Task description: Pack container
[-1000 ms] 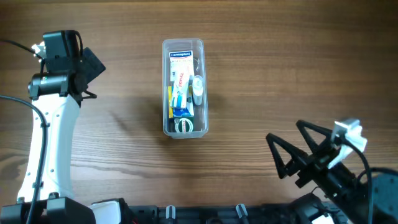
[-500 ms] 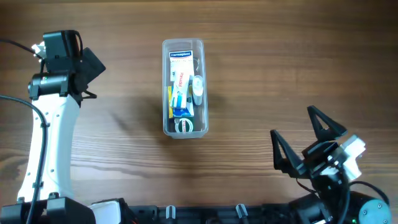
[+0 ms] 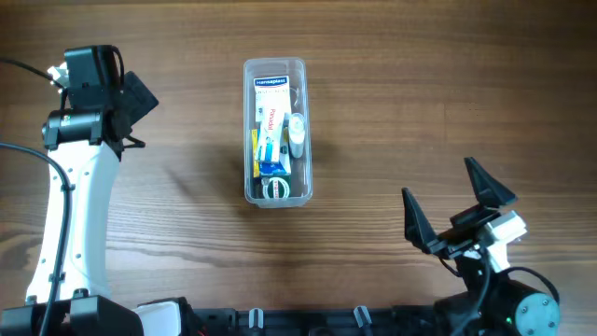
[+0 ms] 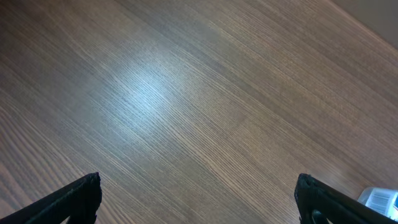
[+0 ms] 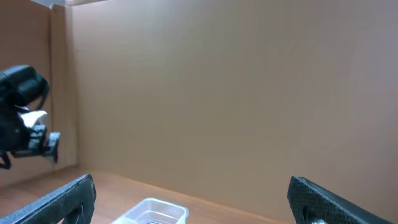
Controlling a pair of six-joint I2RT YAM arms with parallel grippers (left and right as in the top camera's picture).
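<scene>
Right gripper (image 3: 437, 177) newly upturned, container (image 3: 274, 131) distant

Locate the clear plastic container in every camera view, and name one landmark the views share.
Overhead: the container lies just left of centre in the upper half, its long side running top to bottom.
Left wrist: only a pale corner shows at the bottom right edge, and it is probably the container.
Right wrist: it sits at the bottom edge, left of centre, partly cut off.
Shared landmark: the wooden table it stands on.
</scene>
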